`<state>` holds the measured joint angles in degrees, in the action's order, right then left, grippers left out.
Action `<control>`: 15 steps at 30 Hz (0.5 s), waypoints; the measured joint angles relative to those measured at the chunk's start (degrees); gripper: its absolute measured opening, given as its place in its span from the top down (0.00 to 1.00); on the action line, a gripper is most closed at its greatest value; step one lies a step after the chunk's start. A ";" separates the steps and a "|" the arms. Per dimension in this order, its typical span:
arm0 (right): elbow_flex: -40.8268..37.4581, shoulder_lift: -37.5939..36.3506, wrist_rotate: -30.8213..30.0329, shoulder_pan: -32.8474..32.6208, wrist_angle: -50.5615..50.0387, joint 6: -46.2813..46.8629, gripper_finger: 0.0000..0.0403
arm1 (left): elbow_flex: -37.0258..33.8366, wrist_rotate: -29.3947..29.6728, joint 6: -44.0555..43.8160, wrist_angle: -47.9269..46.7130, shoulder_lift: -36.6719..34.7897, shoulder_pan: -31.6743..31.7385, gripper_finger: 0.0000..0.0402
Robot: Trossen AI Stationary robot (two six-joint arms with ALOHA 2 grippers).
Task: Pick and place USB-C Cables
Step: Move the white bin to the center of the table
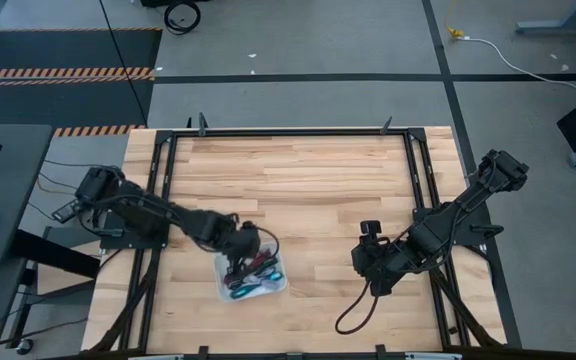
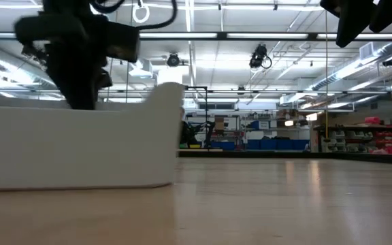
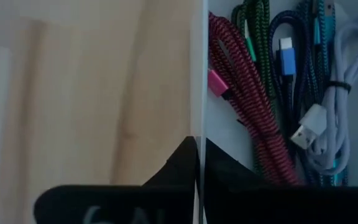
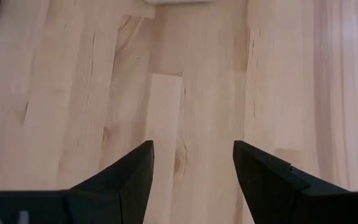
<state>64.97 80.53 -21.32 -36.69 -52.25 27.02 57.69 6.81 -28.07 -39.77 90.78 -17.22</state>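
A white tray point(image 1: 222, 288) lies on the table near its near-left part, and in the low view it fills the left side point(image 2: 73, 146). Inside lie the USB-C cables point(image 1: 255, 282): a dark red one point(image 3: 250, 99), a green one point(image 3: 258, 25), a teal one point(image 3: 319, 28), a dark bluish-purple one point(image 3: 289, 68) and a silver-grey one point(image 3: 337, 118), side by side on the tray floor. My left gripper point(image 1: 240, 262) point(image 3: 197, 142) is at the tray's wall, shut on it. My right gripper point(image 1: 358, 262) point(image 4: 191, 149) hovers open over bare wood to the tray's right. My left gripper holds the white tray by the top edge of one side wall point(image 3: 198, 93), pinched with one finger point(image 3: 229, 171) inside the tray and the other point(image 3: 176, 165) outside. The fingers come from above, pointing down. In the low view the tray's bottom sits on the table.
A black frame of rails point(image 1: 288, 133) runs around the wooden table top. A loop of black robot wiring point(image 1: 353, 315) hangs by the right arm. Open wood lies between the tray and the right gripper and across the far half of the table.
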 joint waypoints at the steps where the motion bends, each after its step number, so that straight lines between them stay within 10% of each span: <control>1: 0.02 0.00 0.00 0.00 0.00 0.12 0.44 | 0.00 0.09 1.11 0.03 0.00 1.15 0.98; 15: 0.01 0.00 0.17 0.00 0.24 3.47 0.44 | 0.00 -1.78 20.33 12.96 0.00 16.04 0.98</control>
<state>64.98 80.53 -21.15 -36.69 -52.01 30.49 57.69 5.03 -7.74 -26.81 90.78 -1.18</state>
